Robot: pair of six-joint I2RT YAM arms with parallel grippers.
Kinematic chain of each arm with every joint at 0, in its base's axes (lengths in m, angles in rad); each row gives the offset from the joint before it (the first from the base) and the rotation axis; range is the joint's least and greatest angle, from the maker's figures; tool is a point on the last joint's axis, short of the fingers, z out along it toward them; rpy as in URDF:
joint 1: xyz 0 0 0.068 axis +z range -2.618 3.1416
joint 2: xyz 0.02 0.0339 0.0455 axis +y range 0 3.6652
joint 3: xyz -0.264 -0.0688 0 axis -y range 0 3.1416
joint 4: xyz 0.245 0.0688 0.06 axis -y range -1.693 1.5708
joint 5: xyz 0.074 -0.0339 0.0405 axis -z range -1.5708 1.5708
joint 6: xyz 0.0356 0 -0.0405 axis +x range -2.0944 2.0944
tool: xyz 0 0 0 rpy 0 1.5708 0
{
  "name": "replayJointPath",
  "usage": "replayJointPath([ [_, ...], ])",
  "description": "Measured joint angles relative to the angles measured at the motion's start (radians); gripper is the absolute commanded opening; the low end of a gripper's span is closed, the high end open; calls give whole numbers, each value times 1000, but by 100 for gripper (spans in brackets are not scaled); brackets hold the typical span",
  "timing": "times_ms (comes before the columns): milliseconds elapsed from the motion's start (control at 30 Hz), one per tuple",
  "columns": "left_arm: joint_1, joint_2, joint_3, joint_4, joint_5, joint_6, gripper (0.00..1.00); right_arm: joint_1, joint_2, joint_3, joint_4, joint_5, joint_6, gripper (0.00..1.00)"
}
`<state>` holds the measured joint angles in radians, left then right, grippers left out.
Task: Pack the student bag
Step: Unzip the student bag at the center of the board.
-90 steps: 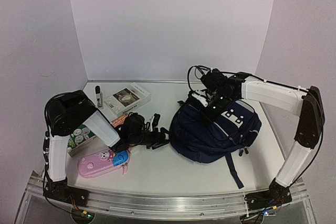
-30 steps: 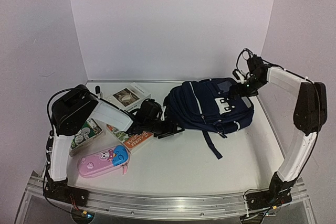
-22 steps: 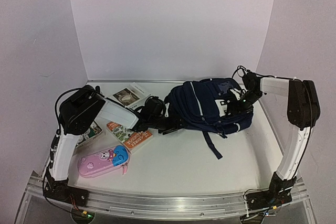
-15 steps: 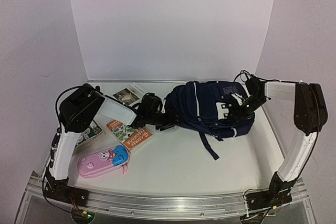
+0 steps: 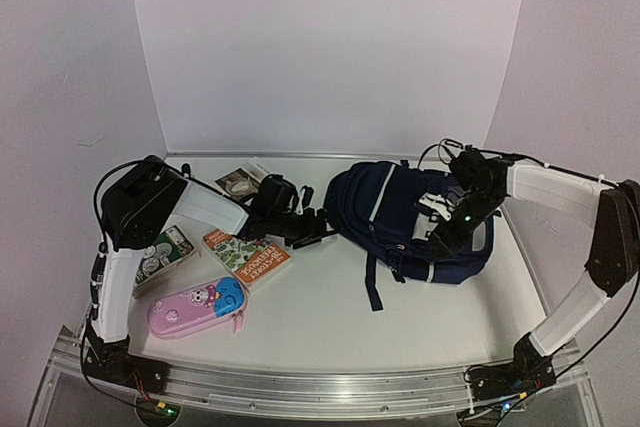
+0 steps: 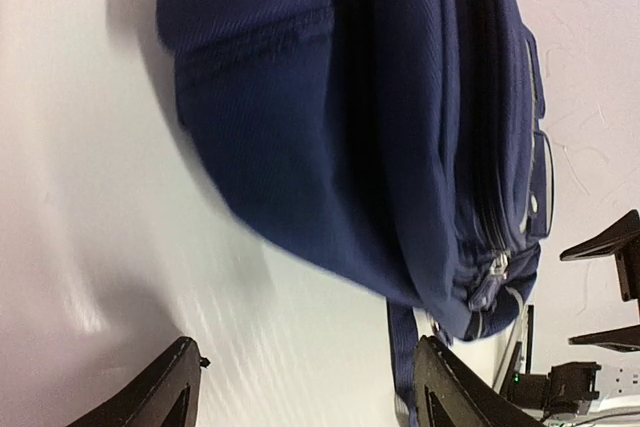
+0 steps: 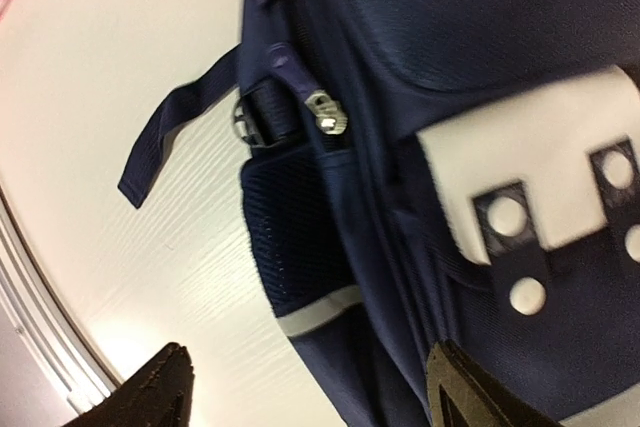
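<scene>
The student bag [image 5: 395,217], a navy backpack with grey stripes and a white patch, lies on its back right of centre, one strap [image 5: 370,282] trailing towards me. My left gripper [image 5: 308,228] sits just left of the bag, open; in the left wrist view the left gripper [image 6: 315,392] has only table between its fingers, and the bag [image 6: 350,127] lies just beyond. My right gripper [image 5: 450,234] hovers over the bag's right front. In the right wrist view the right gripper [image 7: 315,392] stands open, with the bag's side pocket [image 7: 300,257] between its fingers.
A pink-and-blue pencil case [image 5: 197,306] lies near the front left. An orange book [image 5: 248,257] and a green box [image 5: 160,255] lie beside it. A white box [image 5: 240,183] rests at the back left. White walls enclose the table [image 5: 320,327].
The right gripper came from the bag's back right corner down over its front, its jaws narrowing. The bag shifted right and turned, its strap swinging. The left gripper drew back slightly.
</scene>
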<state>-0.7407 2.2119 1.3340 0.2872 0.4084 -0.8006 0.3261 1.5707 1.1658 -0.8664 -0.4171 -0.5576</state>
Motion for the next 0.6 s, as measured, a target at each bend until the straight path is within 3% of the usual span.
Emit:
replayJointPath([
  [233, -1, -124, -129, 1, 0, -8, 72, 125, 30, -23, 15, 93, -23, 64],
  [600, -15, -193, -254, 55, -3, -15, 72, 202, 161, -34, 119, 237, -18, 55],
])
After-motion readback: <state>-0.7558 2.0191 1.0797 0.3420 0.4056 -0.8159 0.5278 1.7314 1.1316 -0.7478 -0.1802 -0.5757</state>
